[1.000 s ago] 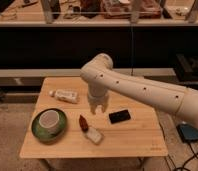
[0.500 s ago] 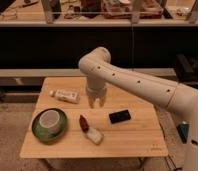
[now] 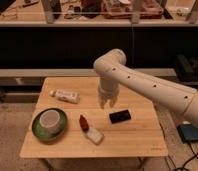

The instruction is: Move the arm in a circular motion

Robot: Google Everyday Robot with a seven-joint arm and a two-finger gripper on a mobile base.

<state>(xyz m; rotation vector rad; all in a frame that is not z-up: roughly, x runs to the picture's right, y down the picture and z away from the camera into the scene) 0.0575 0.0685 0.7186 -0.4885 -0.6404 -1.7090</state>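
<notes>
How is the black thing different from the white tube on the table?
The black block is dark, short and boxy; the white tube is pale, longer and rounded. The black block lies just right of the gripper, which hangs over the middle of the table; the white tube lies to its left, nearer the back edge. Both lie flat on the table.

Wooden table (image 3: 137, 135) bears plate (image 3: 38, 131), tube (image 3: 65, 95), red-capped bottle (image 3: 89, 130), black block (image 3: 120, 116); hand (image 3: 107, 104) hovers above.
</notes>
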